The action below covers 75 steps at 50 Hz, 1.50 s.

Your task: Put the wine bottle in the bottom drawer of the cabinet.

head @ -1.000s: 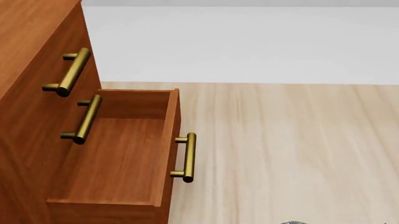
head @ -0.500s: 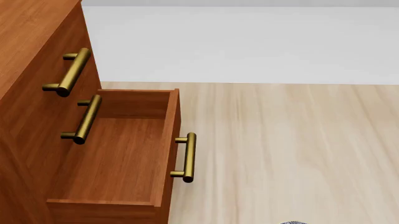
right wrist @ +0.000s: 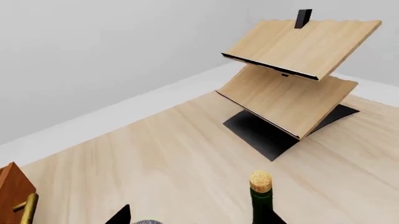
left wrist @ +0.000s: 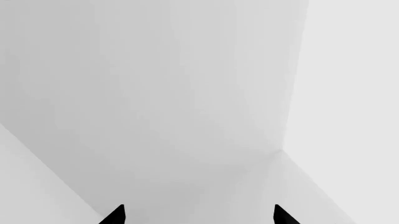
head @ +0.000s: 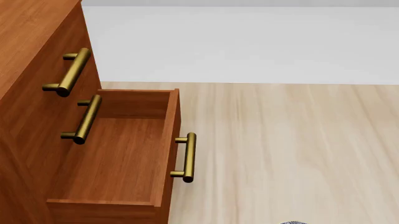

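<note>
The cabinet (head: 25,56) stands at the left of the head view, its two upper drawer fronts shut. The bottom drawer (head: 112,158) is pulled out and empty, its brass handle (head: 187,157) facing right. The wine bottle (right wrist: 262,205) shows only in the right wrist view, upright on the table, with its tan cork (right wrist: 260,181) and dark green neck. My right gripper (right wrist: 199,219) is open, and the bottle neck stands close to one fingertip. My left gripper (left wrist: 198,218) is open and empty, facing bare grey walls. Neither gripper shows in the head view.
A pale light-wood rack (right wrist: 293,79) on a black base (right wrist: 268,133) stands beyond the bottle. A grey rim (right wrist: 146,222) peeks in between the right fingertips. A cabinet corner (right wrist: 12,189) with a brass handle end shows at that view's edge. The tabletop (head: 287,149) is pale wood.
</note>
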{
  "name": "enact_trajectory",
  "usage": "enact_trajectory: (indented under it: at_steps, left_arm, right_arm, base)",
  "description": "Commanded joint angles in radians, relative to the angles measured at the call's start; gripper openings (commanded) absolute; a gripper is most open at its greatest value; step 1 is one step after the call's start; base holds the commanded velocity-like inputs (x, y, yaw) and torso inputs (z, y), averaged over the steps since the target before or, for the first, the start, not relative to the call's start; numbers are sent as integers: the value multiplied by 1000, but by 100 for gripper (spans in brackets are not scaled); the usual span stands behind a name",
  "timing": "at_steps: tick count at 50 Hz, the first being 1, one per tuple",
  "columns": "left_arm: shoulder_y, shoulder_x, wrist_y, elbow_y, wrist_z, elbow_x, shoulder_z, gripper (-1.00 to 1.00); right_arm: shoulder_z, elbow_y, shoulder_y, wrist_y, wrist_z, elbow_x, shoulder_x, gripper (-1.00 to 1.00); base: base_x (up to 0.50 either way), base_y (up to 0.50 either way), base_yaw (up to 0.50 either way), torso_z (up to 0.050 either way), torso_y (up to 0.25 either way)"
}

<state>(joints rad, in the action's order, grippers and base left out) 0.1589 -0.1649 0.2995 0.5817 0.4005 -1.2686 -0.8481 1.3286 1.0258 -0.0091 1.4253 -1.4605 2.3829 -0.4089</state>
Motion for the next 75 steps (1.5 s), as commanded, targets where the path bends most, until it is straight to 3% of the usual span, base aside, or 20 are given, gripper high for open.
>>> enact_trajectory:
  at_steps: [1, 23, 30, 42, 75]
  left_arm:
    - [1, -1, 3, 3, 2, 3, 3, 100]
    - [7, -6, -10, 83, 85, 33, 15, 100]
    - [6, -11, -13, 95, 101, 34, 17, 100]
    - [8, -15, -8, 89, 98, 31, 18, 100]
    - [19, -21, 3, 75, 80, 14, 18, 100]
  right_arm:
    - [-24, 1, -10, 8, -41, -34, -37, 100]
    - [-81, -53, -48, 34, -30, -178, -86, 100]
    - [-59, -109, -21, 140, 93, -301, -55, 100]
    - [-113, -88, -51, 130, 369, -621, -26, 100]
    - [-309, -108, -103, 30, 622, -1028, 14, 100]
  base:
    - [0, 0, 0, 0, 0]
    - [0, 0, 0, 0, 0]
    - [0, 0, 0, 0, 0]
    - [0, 0, 0, 0, 0]
    - [0, 0, 0, 0, 0]
